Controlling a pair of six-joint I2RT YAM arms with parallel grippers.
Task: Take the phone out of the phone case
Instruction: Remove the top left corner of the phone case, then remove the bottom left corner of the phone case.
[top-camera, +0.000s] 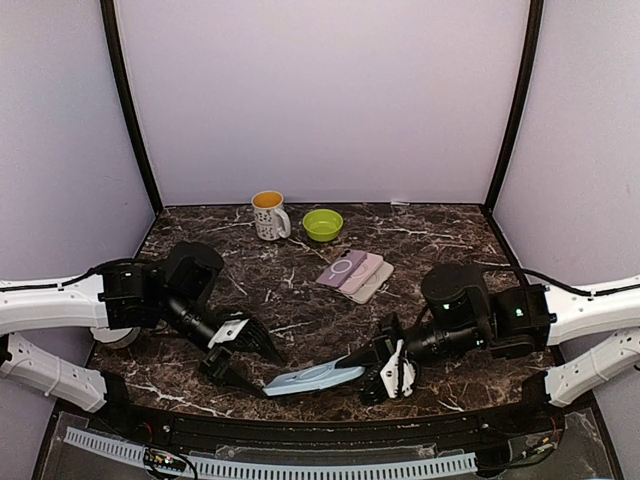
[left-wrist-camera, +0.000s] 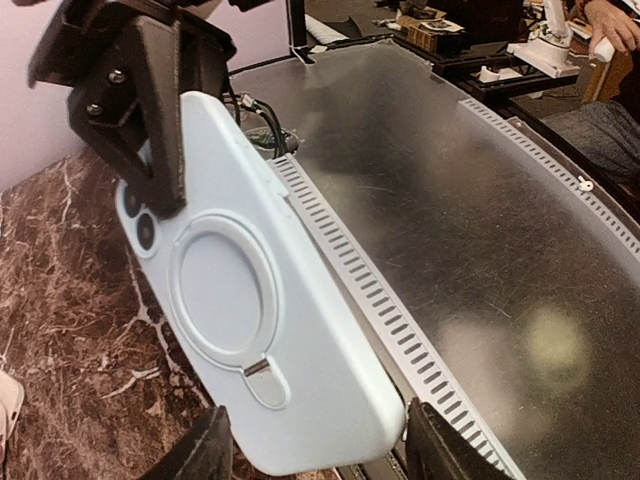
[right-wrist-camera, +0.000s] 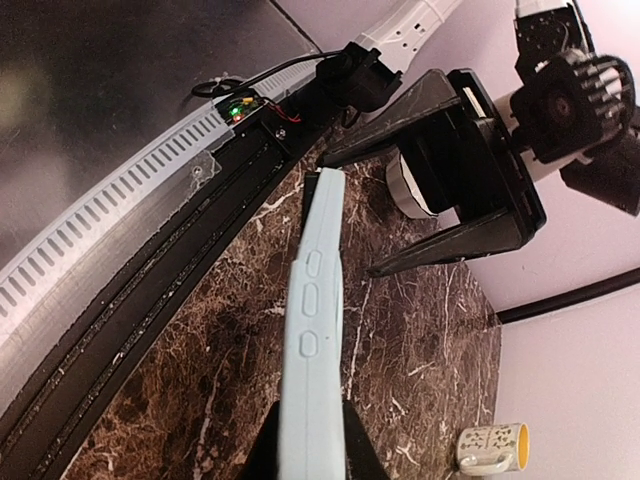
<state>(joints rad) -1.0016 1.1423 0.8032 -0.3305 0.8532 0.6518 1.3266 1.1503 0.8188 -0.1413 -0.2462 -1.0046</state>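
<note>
The right fingers (right-wrist-camera: 358, 460) pinch the light-blue phone case (top-camera: 315, 377), the left fingers (right-wrist-camera: 455, 245) spread around its far end, the phone (left-wrist-camera: 146, 232) apparently not yet out.

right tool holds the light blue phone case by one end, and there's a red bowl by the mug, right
No: the bowl beside the mug is green, not red; the top external view shows it. The right tool does hold the light blue phone case by one end.
</note>
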